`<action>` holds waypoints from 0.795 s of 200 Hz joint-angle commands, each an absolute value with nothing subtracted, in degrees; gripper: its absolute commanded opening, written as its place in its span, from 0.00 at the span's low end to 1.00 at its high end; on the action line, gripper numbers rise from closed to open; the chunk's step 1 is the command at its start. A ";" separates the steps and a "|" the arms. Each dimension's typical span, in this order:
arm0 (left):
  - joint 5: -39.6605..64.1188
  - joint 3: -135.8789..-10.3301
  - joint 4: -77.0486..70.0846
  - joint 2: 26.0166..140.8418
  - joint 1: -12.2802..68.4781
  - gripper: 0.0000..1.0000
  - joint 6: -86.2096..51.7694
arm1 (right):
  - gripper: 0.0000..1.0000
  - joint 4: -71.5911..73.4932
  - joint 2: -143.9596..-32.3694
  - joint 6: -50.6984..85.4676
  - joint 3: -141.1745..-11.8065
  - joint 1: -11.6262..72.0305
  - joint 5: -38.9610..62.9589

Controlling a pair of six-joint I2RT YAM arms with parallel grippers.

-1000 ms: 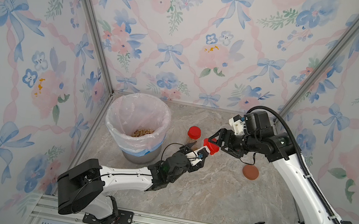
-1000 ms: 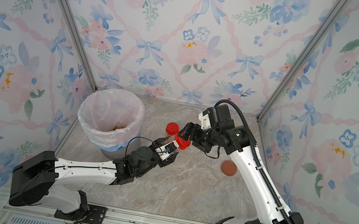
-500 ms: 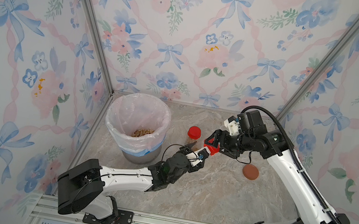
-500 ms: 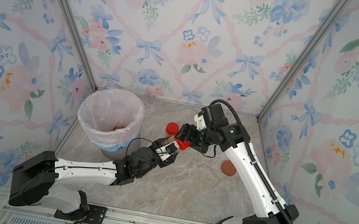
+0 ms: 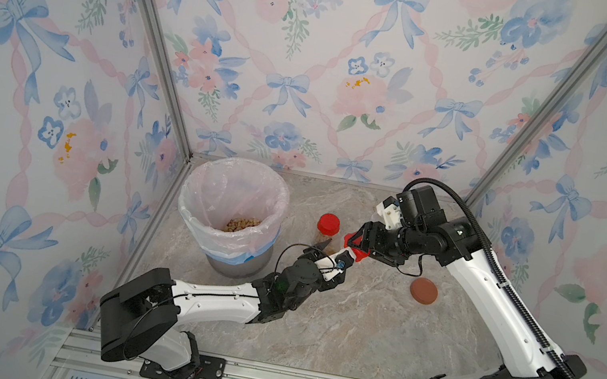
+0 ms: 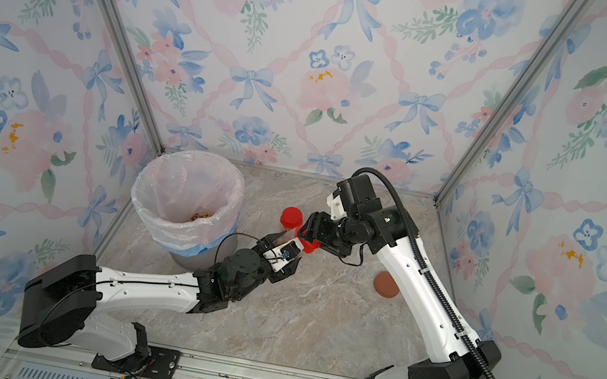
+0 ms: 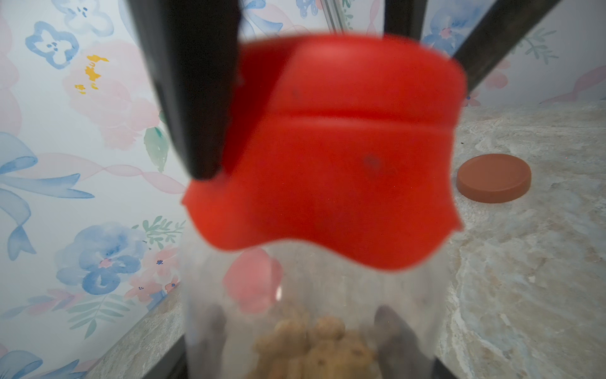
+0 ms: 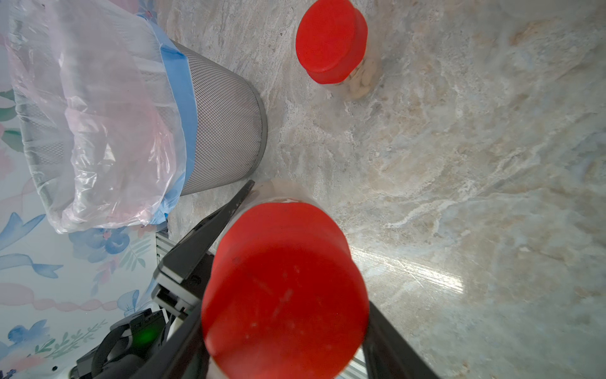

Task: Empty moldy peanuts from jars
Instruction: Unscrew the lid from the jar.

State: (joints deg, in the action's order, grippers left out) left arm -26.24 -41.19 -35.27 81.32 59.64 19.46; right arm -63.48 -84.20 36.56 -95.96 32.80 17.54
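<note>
Left gripper (image 5: 335, 253) is clenched round the clear body of the held jar (image 7: 311, 295), moldy peanuts (image 7: 314, 347) heaped inside between its fingers. The right gripper (image 5: 356, 245) is clamped on the red lid (image 8: 285, 288), one finger pressed to each side. The jar hangs between both arms, near the bin (image 5: 239, 259). A second jar (image 5: 327, 230) stands capped on the table (image 5: 352, 334), with a brown lid (image 5: 423, 291) well apart.

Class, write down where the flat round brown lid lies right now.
In both top views the flat round brown lid lies on the marble tabletop, on the robot's right side, close beside the right arm.
</note>
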 commanded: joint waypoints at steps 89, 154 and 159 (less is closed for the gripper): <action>4.06 -39.82 -36.04 69.38 55.66 0.27 11.26 | 0.51 -63.69 -86.66 -2.73 -99.18 32.21 34.19; 4.11 -39.67 -36.04 69.52 55.15 0.26 10.94 | 0.52 -78.32 -96.41 -16.85 -110.96 35.62 28.16; 3.85 -39.64 -36.04 69.61 55.18 0.25 10.98 | 0.52 -78.10 -96.41 -16.87 -111.02 35.53 28.07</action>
